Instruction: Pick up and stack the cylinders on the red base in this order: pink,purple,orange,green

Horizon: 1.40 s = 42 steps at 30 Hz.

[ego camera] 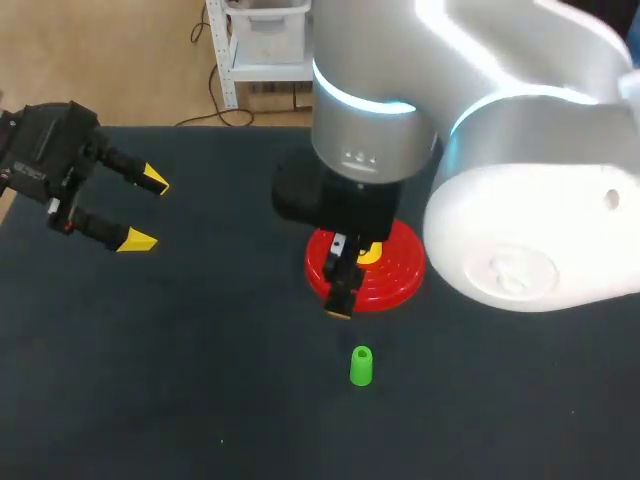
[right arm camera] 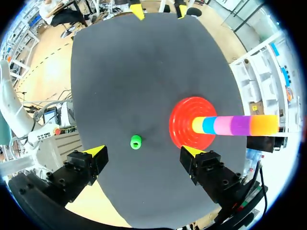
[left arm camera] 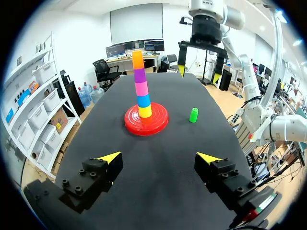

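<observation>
On the left of the black table [ego camera: 200, 400], the left gripper [ego camera: 143, 210] hangs with its yellow-tipped fingers spread wide and nothing between them; the fingers point toward the table's middle.

Near the middle sits the round red base [left arm camera: 158, 122], ridged in rings and lying flat. On it stands a stack [left arm camera: 142, 91] of five cylinders: yellow at the bottom, then blue, pink and purple, with the orange cylinder [left arm camera: 138, 60] on top. The stack is upright, its long axis vertical and straight from bottom to top.

Near the base but apart from it, the green cylinder [ego camera: 361, 366] stands alone on the table. It is small, bright green and hollow, with its open end up and its long axis vertical.

From the right, the right arm [ego camera: 520, 200] reaches over the base and hides most of the stack in the head view. The right gripper [right arm camera: 144, 152] is above the table and points down, fingers wide apart and holding nothing. In its wrist view the green cylinder lies ahead, between the lines of its two fingers and untouched, and the base is just beside one finger.
</observation>
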{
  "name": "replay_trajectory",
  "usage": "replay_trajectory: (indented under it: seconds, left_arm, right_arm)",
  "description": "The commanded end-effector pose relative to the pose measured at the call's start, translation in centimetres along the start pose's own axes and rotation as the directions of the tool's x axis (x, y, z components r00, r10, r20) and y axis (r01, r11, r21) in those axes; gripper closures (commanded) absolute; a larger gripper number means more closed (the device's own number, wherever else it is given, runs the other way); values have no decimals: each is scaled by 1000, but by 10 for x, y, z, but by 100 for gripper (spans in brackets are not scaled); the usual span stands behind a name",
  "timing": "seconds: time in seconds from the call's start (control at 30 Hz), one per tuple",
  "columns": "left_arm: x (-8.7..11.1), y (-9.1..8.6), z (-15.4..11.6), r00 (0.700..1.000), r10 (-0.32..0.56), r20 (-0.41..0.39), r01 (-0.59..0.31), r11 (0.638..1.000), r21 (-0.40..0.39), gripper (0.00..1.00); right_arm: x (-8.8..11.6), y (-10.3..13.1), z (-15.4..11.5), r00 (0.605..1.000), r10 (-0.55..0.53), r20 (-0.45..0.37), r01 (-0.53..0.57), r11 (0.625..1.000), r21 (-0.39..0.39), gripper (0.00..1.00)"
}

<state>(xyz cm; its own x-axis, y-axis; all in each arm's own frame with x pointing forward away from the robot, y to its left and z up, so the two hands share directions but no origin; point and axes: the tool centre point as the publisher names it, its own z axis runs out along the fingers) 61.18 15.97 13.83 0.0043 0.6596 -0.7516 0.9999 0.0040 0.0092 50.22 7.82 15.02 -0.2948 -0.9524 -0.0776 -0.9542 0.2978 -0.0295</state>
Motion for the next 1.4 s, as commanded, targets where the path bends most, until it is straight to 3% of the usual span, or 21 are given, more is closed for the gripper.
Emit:
replay_trajectory:
  seconds: [0.03, 0.3, 0.53, 0.87, 1.4]
  left_arm:
    - [1, -1, 0, 1000, 3, 4, -3, 1000, -3, 0]
    - [1, -1, 0, 1000, 3, 4, -3, 1000, -3, 0]
    - [1, -1, 0, 1000, 3, 4, -3, 1000, -3, 0]
    - [1, -1, 0, 1000, 3, 4, -3, 1000, -3, 0]
    - [1, -1, 0, 1000, 3, 4, -3, 1000, -3, 0]
  right_arm:
    - [-9, -4, 27, 999, 9, -39, -10, 1000, -25, 0]
    - [1, 9, 66, 997, 44, -70, -50, 996, -77, 0]
    - [15, 16, 91, 995, 91, -44, -96, 987, -132, 0]
    - [22, 14, 103, 990, 116, -75, -125, 985, -122, 0]
    - [25, 17, 127, 990, 127, -57, -134, 980, -150, 0]
